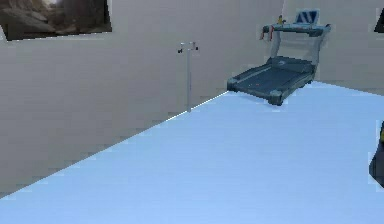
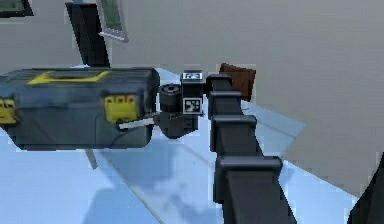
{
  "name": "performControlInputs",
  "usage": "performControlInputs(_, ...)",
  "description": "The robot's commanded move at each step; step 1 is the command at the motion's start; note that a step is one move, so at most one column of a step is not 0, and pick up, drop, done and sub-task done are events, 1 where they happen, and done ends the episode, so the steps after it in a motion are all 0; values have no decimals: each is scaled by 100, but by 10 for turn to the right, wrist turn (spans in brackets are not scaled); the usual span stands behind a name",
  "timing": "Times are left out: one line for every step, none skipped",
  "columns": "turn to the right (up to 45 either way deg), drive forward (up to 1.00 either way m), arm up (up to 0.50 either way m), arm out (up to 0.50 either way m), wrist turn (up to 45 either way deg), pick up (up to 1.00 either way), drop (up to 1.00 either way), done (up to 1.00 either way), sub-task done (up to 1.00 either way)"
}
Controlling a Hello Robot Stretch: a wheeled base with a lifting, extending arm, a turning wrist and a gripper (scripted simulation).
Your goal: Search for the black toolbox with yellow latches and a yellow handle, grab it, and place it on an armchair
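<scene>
The gripper [image 2: 137, 124] reaches toward the arm side view's left from the end of the arm [image 2: 240, 150], its thin fingers [image 2: 140, 123] lying against the near end of the toolbox [image 2: 70, 105]. How the fingers are set cannot be told. The toolbox hangs at that end with pale blue floor [image 2: 150, 190] beneath it and nothing under its base, so I judge it held and carried level, probably so that it rides steady and can be set flat on a seat.

It is black, long side across the view, with the yellow handle [image 2: 70, 75] folded flat on the lid and a yellow latch [image 2: 120, 108] on the front. The lid is down, so whatever is inside is hidden.

Behind the arm, a reddish-brown thing [image 2: 238, 80] stands on the floor by the wall; whether it is an armchair cannot be told. Ahead, a treadmill [image 1: 278, 65] sits in the floor's far corner, a thin pole [image 1: 188, 75] stands at its edge by the wall, and a picture [image 1: 55, 17] hangs upper left. Finding an armchair looks like the step in hand
</scene>
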Motion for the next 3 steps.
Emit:
performControlInputs(0, 0, 0, 0, -450, 0, 0, 0, 0)
performControlInputs(0, 0, 0, 0, -450, 0, 0, 0, 0)
performControlInputs(0, 0, 0, 0, -30, 0, 0, 0, 0)
